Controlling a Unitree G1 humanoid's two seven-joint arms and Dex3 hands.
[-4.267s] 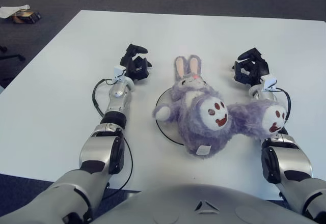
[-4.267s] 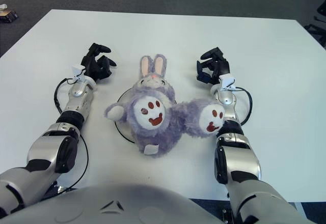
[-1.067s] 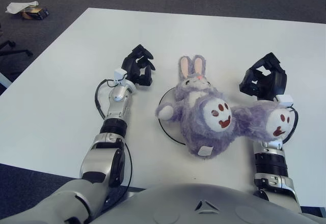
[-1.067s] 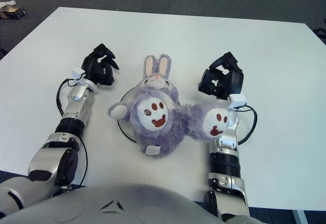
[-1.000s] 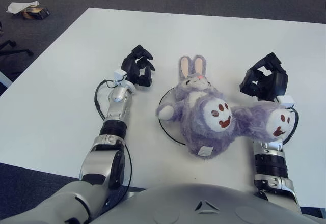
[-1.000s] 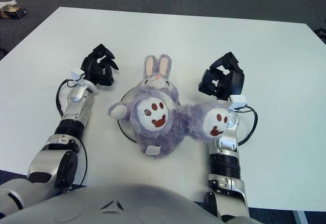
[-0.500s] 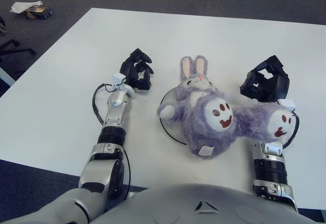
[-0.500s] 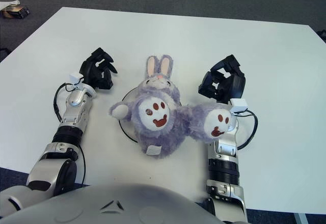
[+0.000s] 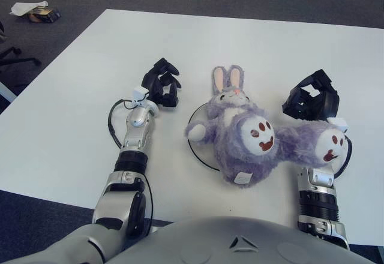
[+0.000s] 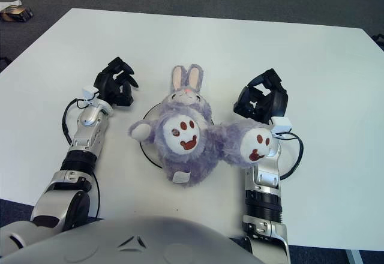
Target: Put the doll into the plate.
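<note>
A purple plush bunny doll lies on its back in the middle of the white table, ears pointing away from me. It covers most of a white plate whose thin dark rim shows at the doll's left side. One of its feet lies over my right forearm. My left hand shows left of the doll's head, fingers loosely curled and holding nothing. Just right of the doll, my right hand is raised a little, its fingers arched around nothing.
The white table stretches far beyond the doll, with its left edge slanting toward dark carpet. A small box and paper lie on the floor at far left. Black cables loop by both wrists.
My right hand has risen slightly and drawn a touch closer to the doll. The left hand and the doll stay where they were.
</note>
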